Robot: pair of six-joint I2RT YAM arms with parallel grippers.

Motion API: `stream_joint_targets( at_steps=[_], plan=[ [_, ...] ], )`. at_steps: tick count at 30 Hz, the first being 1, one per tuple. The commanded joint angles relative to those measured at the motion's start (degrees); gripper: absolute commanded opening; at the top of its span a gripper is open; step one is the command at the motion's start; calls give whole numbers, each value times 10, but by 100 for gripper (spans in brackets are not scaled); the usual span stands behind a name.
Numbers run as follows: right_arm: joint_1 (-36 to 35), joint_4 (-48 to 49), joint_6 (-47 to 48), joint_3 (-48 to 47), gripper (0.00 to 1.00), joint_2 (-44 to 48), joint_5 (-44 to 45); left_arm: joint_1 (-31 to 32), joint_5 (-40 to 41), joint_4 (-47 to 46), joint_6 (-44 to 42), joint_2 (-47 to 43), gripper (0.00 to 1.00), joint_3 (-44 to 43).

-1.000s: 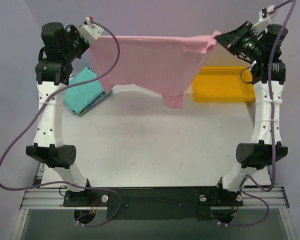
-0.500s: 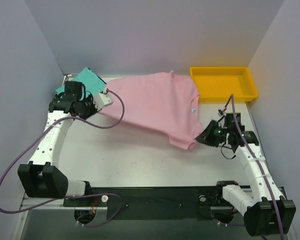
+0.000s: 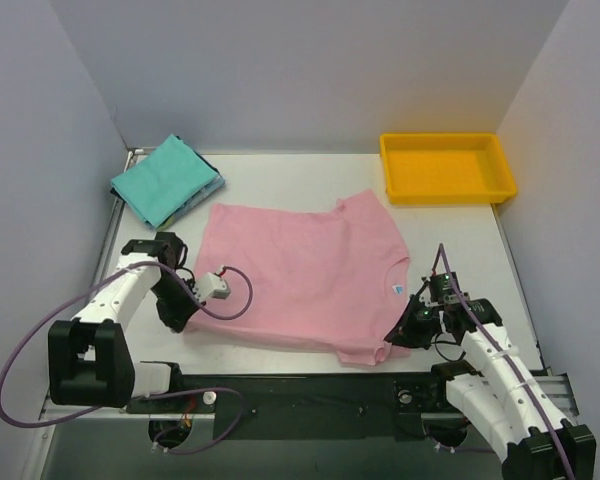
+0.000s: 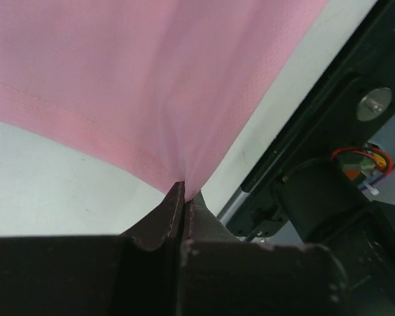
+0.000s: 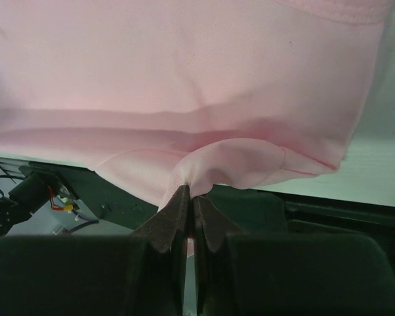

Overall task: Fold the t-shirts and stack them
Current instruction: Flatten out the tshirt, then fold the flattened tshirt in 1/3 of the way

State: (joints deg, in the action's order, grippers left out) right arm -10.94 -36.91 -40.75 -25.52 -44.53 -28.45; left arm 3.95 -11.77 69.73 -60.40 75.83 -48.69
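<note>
The light pink t-shirt (image 3: 305, 275) lies spread flat on the white table (image 3: 280, 170), its near edge by the table's front. My left gripper (image 3: 185, 312) is shut on the shirt's near left corner; the left wrist view shows the pink cloth (image 4: 151, 85) pinched at the fingertips (image 4: 174, 197). My right gripper (image 3: 398, 335) is shut on the near right corner, where the pink cloth (image 5: 197, 99) bunches at the fingertips (image 5: 184, 197). The teal-green t-shirt (image 3: 163, 178) lies folded at the far left on a blue one (image 3: 208, 190), only its edge showing.
A yellow plastic tray (image 3: 446, 190) stands at the far right corner. Grey walls close in the left, back and right. The black base rail (image 3: 300, 390) runs along the table's near edge, just beyond both grippers.
Both grippers swept the pink shirt from held up high at the back down toward the near edge. It now lies spread flat on the table, and the teal shirt is uncovered.
</note>
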Motion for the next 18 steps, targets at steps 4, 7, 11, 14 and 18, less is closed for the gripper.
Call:
stream_joint_targets(
  at_steps=[4,7,11,14,18],
  plan=[
    [-7,-51,32,-92,0,-54,23,-4,-23,70,2,-15,0,-90],
    [4,-5,80,-123,0,-141,30,-3,-24,-84,47,5,0,-101],
    [17,83,130,-165,0,-244,23,-3,-15,-151,70,82,0,-148],
    [22,111,162,-204,0,-321,16,-5,-1,-181,73,129,0,-158],
    [40,126,190,-246,0,-389,-4,-4,6,-208,72,169,0,-166]
  ],
)
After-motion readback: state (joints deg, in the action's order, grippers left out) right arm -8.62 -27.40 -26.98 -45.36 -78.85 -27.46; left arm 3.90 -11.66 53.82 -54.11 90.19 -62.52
